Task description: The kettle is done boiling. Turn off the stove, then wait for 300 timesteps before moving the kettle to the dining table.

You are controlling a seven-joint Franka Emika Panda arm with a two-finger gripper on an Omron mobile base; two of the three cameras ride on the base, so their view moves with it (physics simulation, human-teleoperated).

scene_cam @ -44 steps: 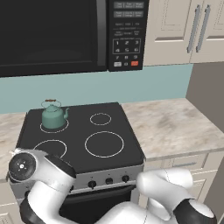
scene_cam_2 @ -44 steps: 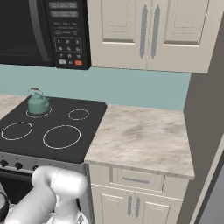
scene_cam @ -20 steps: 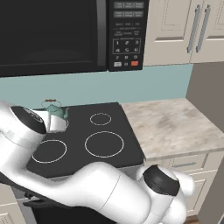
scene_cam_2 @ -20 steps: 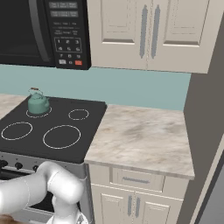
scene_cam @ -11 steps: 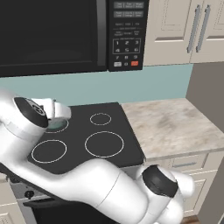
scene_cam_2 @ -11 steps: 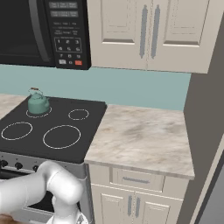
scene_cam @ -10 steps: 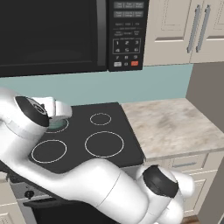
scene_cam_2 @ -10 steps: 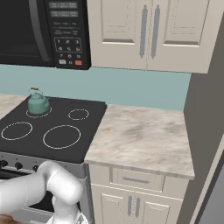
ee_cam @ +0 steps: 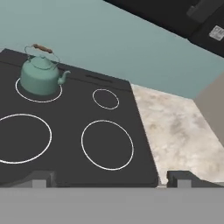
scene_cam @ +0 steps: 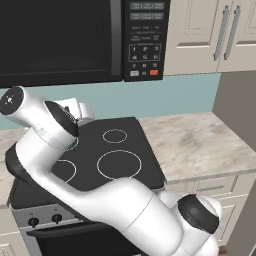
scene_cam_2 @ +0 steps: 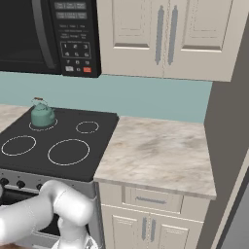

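The teal-green kettle (scene_cam_2: 43,115) (ee_cam: 41,75) stands upright on the back-left burner of the black glass-top stove (scene_cam_2: 58,141) (ee_cam: 70,131) (scene_cam: 120,150). In the hand view my gripper (ee_cam: 112,179) hovers above the stove's front edge, open, its two dark fingertips (ee_cam: 41,179) far apart with nothing between them. The kettle is well ahead of it and to the left, untouched. My white arm (scene_cam: 50,130) arches over the stove's left side in the left base view and hides the kettle there. Black knobs (scene_cam_2: 20,184) line the grey front panel. The dining table is out of view.
A black microwave (scene_cam: 60,40) (scene_cam_2: 48,34) hangs right above the stove. A marbled counter (scene_cam: 195,145) (scene_cam_2: 155,151) (ee_cam: 175,127) runs to the stove's right, with off-white wall cabinets (scene_cam_2: 165,34) over it and a teal wall behind.
My arm has swung up from low in front of the stove to high over its left side and now covers the kettle in the left base view. The kettle has not moved.
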